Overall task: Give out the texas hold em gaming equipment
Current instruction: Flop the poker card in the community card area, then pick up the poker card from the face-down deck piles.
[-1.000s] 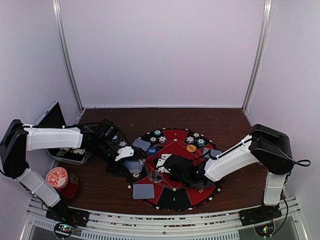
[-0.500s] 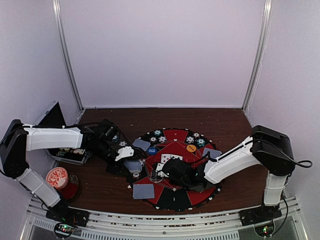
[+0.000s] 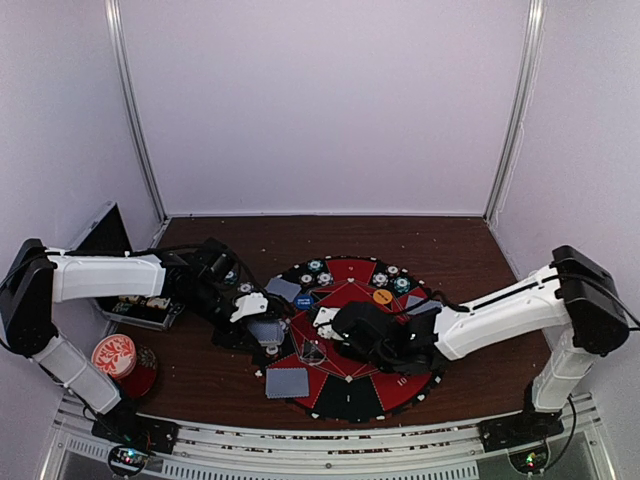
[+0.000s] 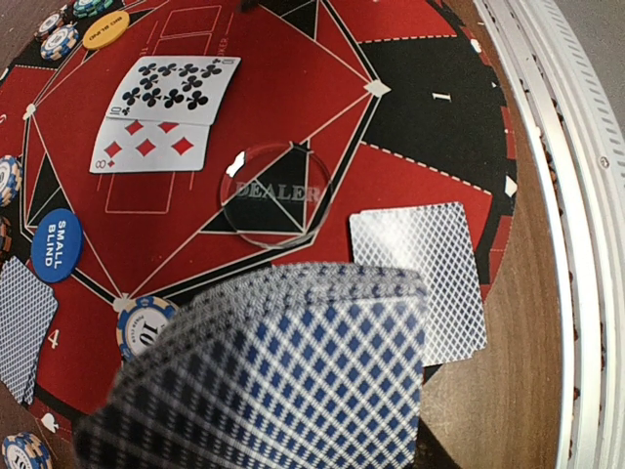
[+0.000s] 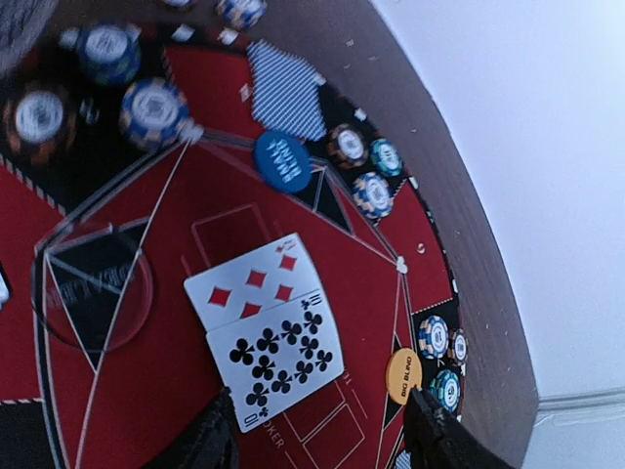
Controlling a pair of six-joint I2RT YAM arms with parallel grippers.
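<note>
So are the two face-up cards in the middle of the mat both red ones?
No, only the diamonds card has red pips, while the clubs card next to it has black ones.

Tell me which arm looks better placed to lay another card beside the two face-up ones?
Probably right: the right gripper hangs open and empty over the face-up cards, while the left gripper clamps the deck.

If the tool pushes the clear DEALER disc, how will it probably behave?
The clear DEALER disc lies flat on the mat, so it should slide, not roll. It looks thin and glossy, so probably light and slippery to pinch.
</note>
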